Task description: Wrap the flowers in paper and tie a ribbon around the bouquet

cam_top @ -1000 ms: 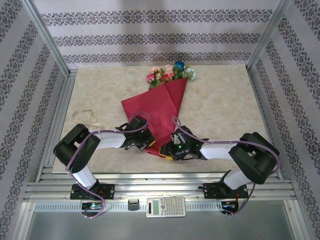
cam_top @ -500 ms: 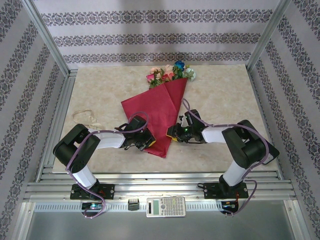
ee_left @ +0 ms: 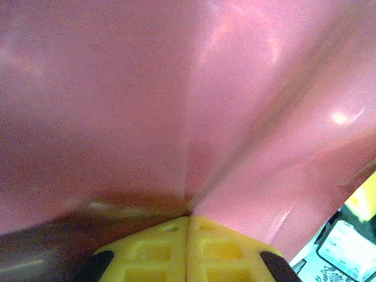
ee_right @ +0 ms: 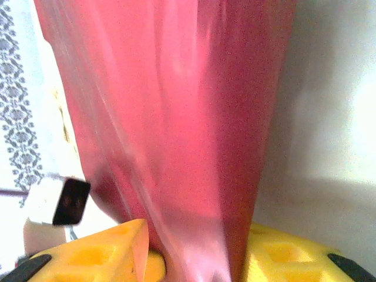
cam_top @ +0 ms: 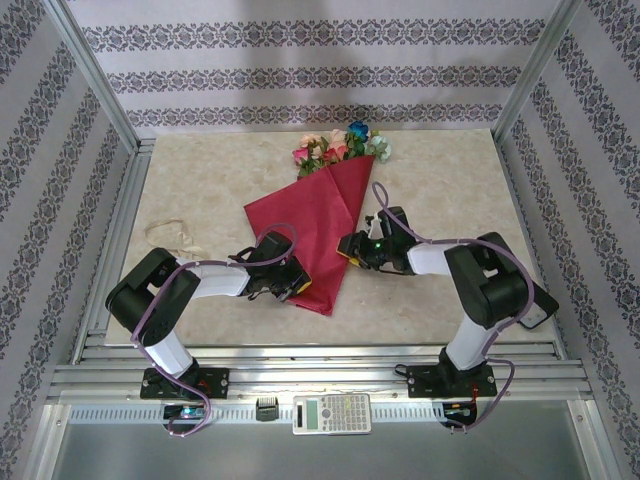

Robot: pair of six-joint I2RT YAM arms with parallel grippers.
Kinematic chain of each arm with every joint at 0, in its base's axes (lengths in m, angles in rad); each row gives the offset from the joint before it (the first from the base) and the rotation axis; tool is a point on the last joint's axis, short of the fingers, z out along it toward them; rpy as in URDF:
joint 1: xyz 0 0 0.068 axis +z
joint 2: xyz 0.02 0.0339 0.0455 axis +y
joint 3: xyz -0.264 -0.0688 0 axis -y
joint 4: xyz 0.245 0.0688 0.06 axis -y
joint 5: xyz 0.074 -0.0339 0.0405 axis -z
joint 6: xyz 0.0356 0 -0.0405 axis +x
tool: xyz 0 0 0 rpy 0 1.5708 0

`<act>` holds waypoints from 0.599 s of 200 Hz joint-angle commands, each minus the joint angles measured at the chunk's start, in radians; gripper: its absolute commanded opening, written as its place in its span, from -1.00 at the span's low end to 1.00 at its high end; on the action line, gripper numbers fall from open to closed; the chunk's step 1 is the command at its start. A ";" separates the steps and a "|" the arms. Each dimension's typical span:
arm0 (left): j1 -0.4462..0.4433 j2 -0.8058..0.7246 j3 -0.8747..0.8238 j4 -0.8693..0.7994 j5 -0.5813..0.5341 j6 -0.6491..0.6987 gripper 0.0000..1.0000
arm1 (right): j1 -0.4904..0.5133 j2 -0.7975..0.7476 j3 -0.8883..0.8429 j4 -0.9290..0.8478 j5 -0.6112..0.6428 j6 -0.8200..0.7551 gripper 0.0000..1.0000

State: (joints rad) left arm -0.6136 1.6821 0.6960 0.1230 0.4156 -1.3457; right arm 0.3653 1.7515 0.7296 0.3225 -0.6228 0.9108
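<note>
The bouquet lies on the table as a cone of red paper [cam_top: 315, 215], its tip toward me. The flowers [cam_top: 338, 148], pink, peach and blue, stick out of its far wide end. My left gripper [cam_top: 297, 287] is at the cone's lower left edge; in the left wrist view its yellow fingers [ee_left: 188, 218] meet, pinching the paper [ee_left: 147, 100]. My right gripper [cam_top: 348, 248] is at the cone's right edge, about halfway along. Its jaws [ee_right: 194, 247] stand apart with a fold of the paper [ee_right: 188, 117] rising between them. The cream ribbon [cam_top: 170, 235] lies loose at the left of the table.
Bare marble tabletop [cam_top: 450, 190] spreads to the right of the cone and beyond the ribbon. Metal frame posts and patterned walls close in the sides and back. A calculator [cam_top: 332, 412] rests on the rail in front of the arm bases.
My right gripper has travelled from the cone's tip up along its right edge to mid-length. The left gripper has kept its pinch in place.
</note>
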 commanded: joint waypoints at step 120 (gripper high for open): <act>0.023 0.060 -0.001 -0.294 -0.068 0.073 -0.87 | -0.101 0.237 0.255 0.075 0.012 0.042 -1.00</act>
State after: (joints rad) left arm -0.6128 1.6855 0.7223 0.0803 0.4152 -1.3109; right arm 0.2806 1.9400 0.9356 0.3557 -0.6254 0.9295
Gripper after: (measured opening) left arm 0.067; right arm 0.201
